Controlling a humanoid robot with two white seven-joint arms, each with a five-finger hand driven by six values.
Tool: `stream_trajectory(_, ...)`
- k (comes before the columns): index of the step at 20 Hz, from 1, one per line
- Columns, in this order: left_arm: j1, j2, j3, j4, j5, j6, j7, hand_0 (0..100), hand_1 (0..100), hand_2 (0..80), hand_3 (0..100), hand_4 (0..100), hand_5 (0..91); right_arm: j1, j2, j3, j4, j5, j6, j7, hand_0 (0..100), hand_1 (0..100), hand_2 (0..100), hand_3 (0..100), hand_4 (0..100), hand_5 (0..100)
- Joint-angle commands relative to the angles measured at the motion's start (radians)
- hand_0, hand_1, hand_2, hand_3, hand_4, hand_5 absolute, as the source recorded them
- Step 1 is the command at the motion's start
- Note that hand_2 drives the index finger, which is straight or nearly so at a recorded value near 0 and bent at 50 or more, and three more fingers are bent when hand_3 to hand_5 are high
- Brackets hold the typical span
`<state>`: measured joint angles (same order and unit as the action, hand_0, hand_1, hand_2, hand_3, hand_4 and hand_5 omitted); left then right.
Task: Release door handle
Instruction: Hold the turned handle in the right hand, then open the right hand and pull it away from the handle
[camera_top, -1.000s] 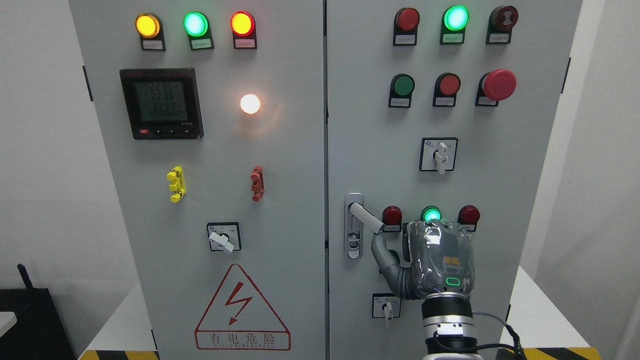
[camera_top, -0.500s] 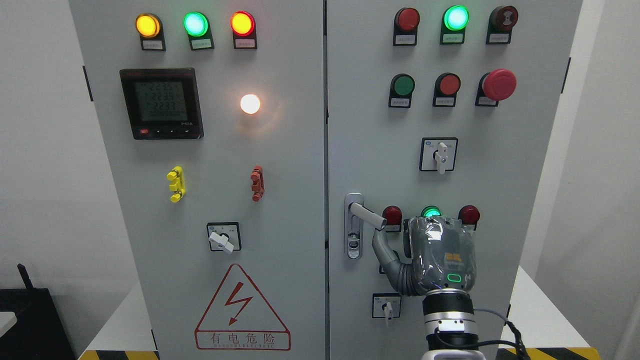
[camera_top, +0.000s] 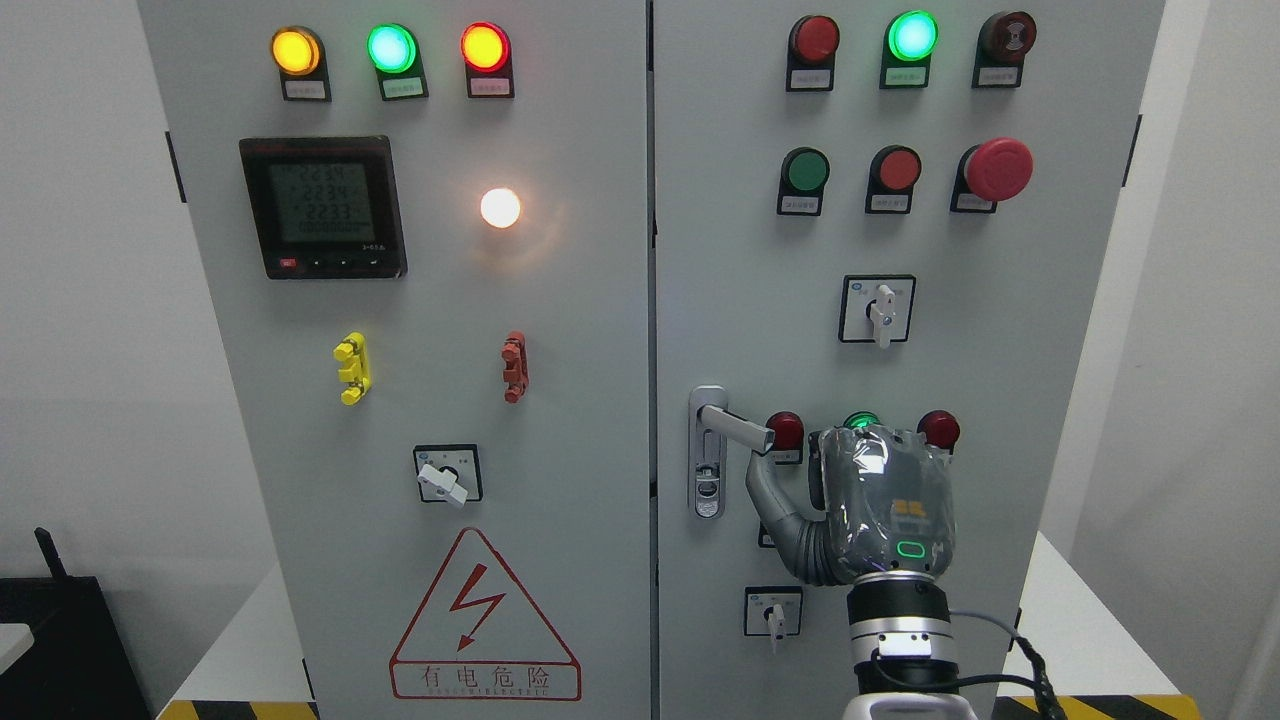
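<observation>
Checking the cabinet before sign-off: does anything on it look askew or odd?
The door handle on the right door sticks out sideways from its lock plate instead of lying flat along it. The right hand sits just beside it, thumb under the handle's tip. Nothing else stands out.

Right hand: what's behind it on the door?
The right hand covers most of the green lamp; only its top shows. Flanking red lamps stay visible. Whatever else lies behind is hidden.
</observation>
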<state>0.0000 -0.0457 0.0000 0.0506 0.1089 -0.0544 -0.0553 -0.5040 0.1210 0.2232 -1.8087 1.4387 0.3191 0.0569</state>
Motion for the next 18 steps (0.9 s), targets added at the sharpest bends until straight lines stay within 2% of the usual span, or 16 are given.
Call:
stream_trajectory(1, -0.025, 0.000, 0.017, 0.000, 0.000, 0.001, 0.000, 12, 39, 0.0, 0, 0, 0.0, -0.005, 0.000, -0.002, 0.000, -0.001, 0.000, 0.000, 49, 15, 100, 100, 91, 95)
stream_trajectory(9, -0.026, 0.001, 0.017, 0.000, 0.000, 0.001, 0.000, 12, 39, 0.0, 0, 0, 0.0, 0.010, 0.002, 0.004, -0.003, -0.004, 0.000, -0.003, 49, 16, 100, 100, 91, 95)
stream_trajectory(13, -0.026, 0.000, 0.017, 0.000, 0.000, 0.001, 0.000, 12, 39, 0.0, 0, 0, 0.0, 0.073, 0.000, 0.013, -0.040, -0.004, -0.011, -0.019, 50, 16, 100, 100, 91, 95)
stream_trajectory(14, -0.026, 0.001, 0.017, 0.000, 0.000, 0.001, 0.000, 12, 39, 0.0, 0, 0, 0.0, 0.099, -0.001, 0.013, -0.061, -0.004, -0.023, -0.032, 50, 16, 100, 100, 91, 95)
stream_trajectory(16, -0.026, 0.000, 0.017, 0.000, 0.000, 0.001, 0.000, 12, 39, 0.0, 0, 0, 0.0, 0.178, -0.020, 0.002, -0.109, -0.004, -0.079, -0.095, 50, 16, 100, 100, 90, 94)
stream_trajectory(17, -0.026, 0.000, 0.017, 0.000, 0.000, 0.001, 0.000, 12, 39, 0.0, 0, 0, 0.0, 0.223, -0.050, -0.004, -0.141, -0.006, -0.119, -0.141, 50, 16, 100, 100, 89, 94)
stream_trajectory(18, -0.025, 0.000, 0.017, 0.000, 0.000, 0.001, 0.000, 12, 39, 0.0, 0, 0, 0.0, 0.254, -0.079, -0.022, -0.167, -0.023, -0.155, -0.193, 50, 16, 95, 100, 87, 92)
